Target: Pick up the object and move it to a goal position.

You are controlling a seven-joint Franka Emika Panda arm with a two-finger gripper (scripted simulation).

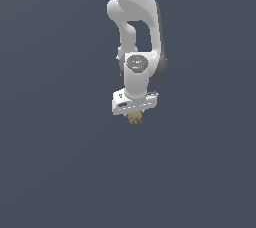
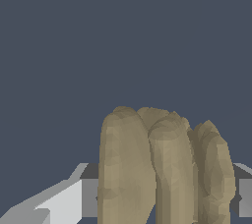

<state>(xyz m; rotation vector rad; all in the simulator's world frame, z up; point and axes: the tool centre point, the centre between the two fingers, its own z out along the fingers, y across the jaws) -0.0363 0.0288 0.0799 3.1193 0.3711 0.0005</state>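
As the exterior view shows, the white arm [image 1: 135, 27] reaches down from twelve o'clock toward the centre of the frame; the gripper [image 1: 134, 113] points downward, and the object [image 1: 134, 117], a small tan-brown lump, sits directly at its six o'clock, tucked against the underside of the hand; the fingers are not separately resolved here, so the jaw spacing cannot be read from this view alone; the ground [image 1: 60, 172] is a uniform grey-blue surface without shadow or marker, so whether the lump is lifted or resting cannot be told, and no goal position is visible.

Seen from the wrist view, the object [image 2: 162, 169] fills the foreground as a lumpy, ridged mass; grey and white finger parts [image 2: 74, 198] flank it closely at either side, one at nine o'clock of the lump and one [image 2: 244, 196] at three o'clock; the jaws appear closed onto the object, touching it on both flanks.

Judged from these pictures, the grasp is probably made; the carry to the goal is seemingly what is left, though its progress cannot be gauged.
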